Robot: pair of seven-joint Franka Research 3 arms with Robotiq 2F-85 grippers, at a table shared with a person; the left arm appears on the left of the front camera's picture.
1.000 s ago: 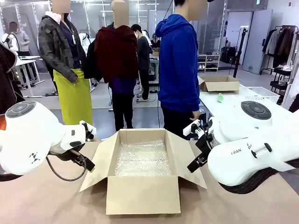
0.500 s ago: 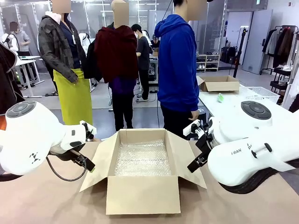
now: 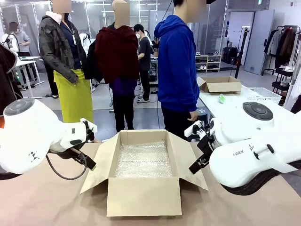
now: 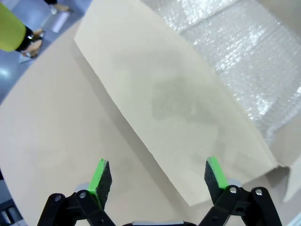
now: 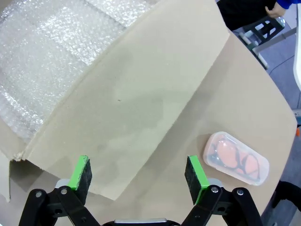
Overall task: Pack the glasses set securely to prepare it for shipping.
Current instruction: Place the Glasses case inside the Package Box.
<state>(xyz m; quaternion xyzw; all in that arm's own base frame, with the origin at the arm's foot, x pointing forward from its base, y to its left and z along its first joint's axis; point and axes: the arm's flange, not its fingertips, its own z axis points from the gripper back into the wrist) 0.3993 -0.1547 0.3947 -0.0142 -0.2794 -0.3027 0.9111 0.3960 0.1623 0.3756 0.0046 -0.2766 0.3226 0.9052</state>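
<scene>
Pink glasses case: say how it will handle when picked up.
The pink glasses case looks like smooth, glossy plastic, so it may slip when squeezed. Its rounded corners probably favour a grip across the long sides. Lying flat, it seems unlikely to roll.

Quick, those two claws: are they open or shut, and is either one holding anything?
Left gripper: open, holding nothing.
Right gripper: open, holding nothing.

Bright, even overhead room light. Front view sharp near and far. Crinkled clear bubble wrap (image 4: 249,61) throws white glare in both wrist views. Shadows on the light brown tabletop (image 5: 221,103) faint, soft-edged. Wrist views bow at the edges.
</scene>
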